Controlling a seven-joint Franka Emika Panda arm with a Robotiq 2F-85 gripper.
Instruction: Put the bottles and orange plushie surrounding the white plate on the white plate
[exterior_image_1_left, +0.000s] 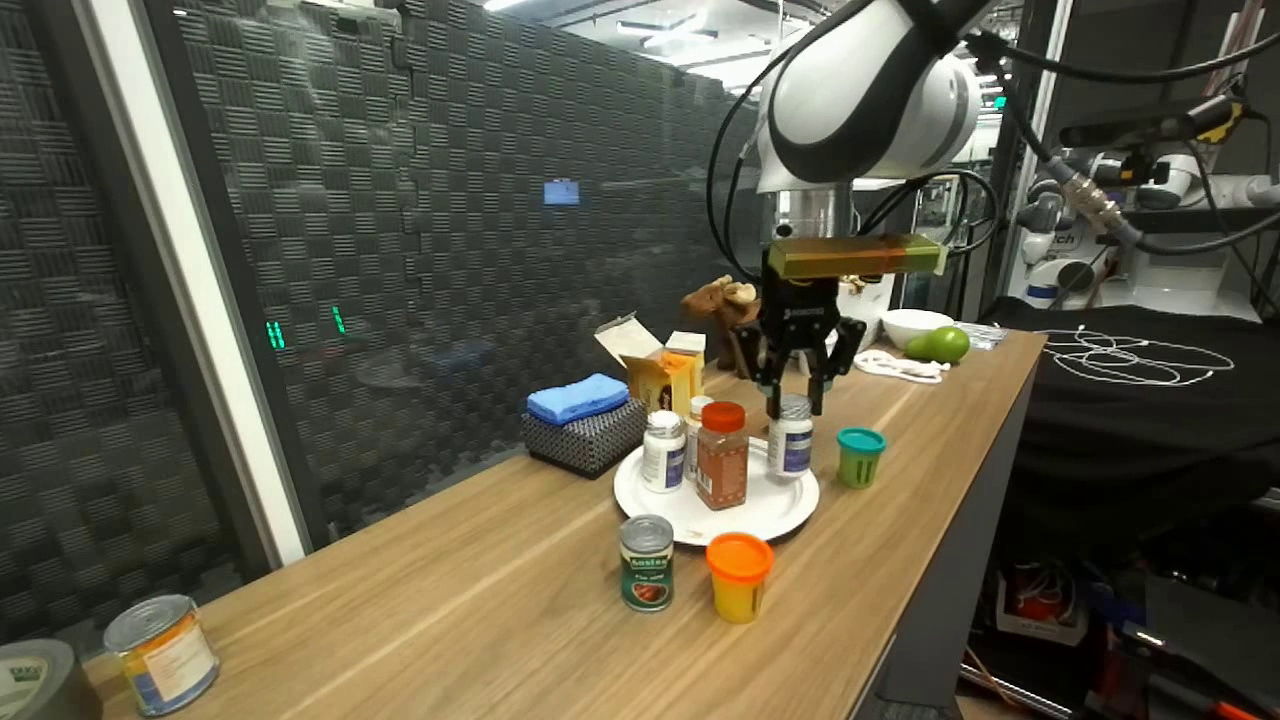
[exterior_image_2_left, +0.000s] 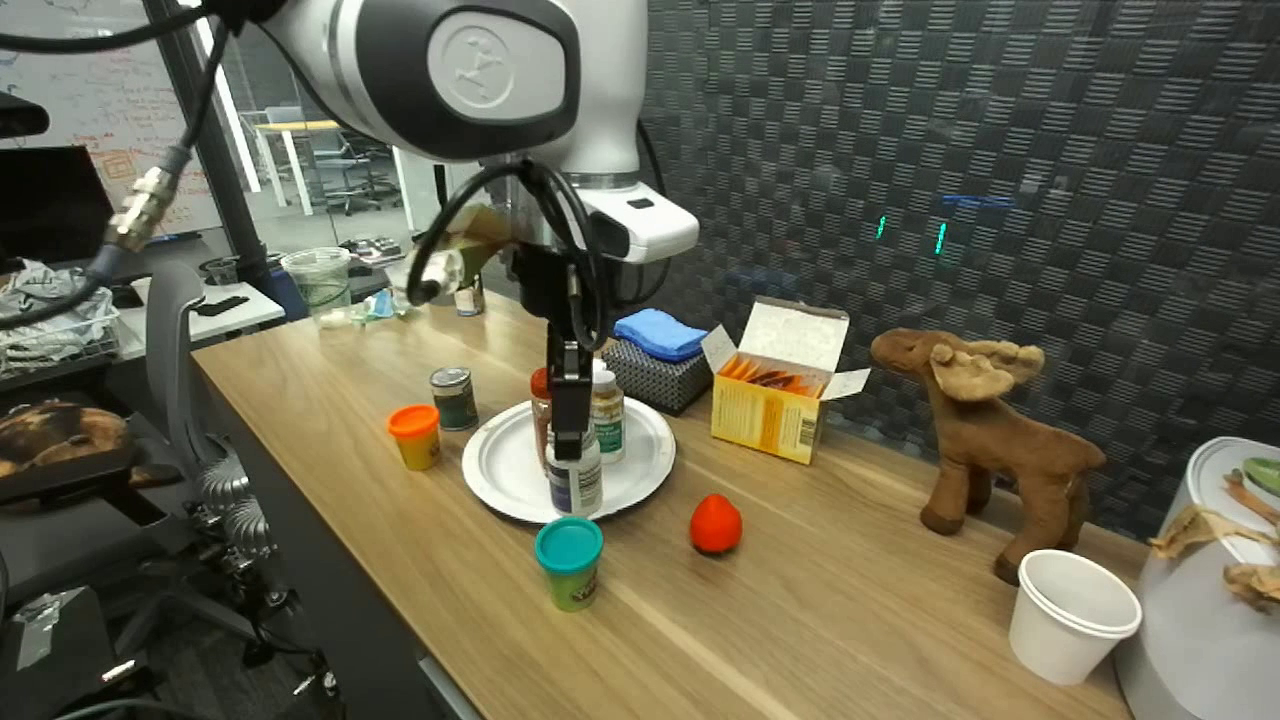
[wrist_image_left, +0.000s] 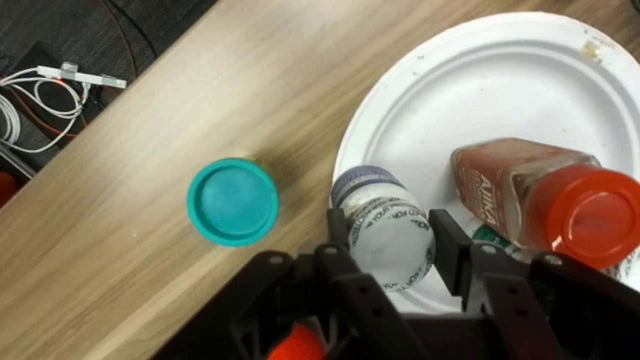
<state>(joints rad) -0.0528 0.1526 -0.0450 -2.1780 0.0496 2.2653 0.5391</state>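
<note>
The white plate (exterior_image_1_left: 690, 520) lies on the wooden counter. A red-capped Ajika bottle (exterior_image_1_left: 722, 465), a white bottle (exterior_image_1_left: 663, 455) and a green-labelled bottle (exterior_image_2_left: 608, 420) stand on it. My gripper (wrist_image_left: 385, 225) is shut on the cap of a white bottle with a blue-purple label (wrist_image_left: 392, 245), a finger against each side. This bottle (exterior_image_1_left: 790, 450) is near upright over the plate's edge; I cannot tell whether its base touches. The orange plushie (exterior_image_2_left: 716, 524) sits on the counter beside the plate, partly visible in the wrist view (wrist_image_left: 299, 345).
A teal-lidded tub (exterior_image_2_left: 570, 565) stands close to the plate and the gripper. An orange-lidded tub (exterior_image_1_left: 739, 578) and a green can (exterior_image_1_left: 647, 565) stand on another side. A yellow tea box (exterior_image_2_left: 765, 415), a blue cloth (exterior_image_1_left: 577, 398) on a black box and a toy moose (exterior_image_2_left: 985, 430) line the wall.
</note>
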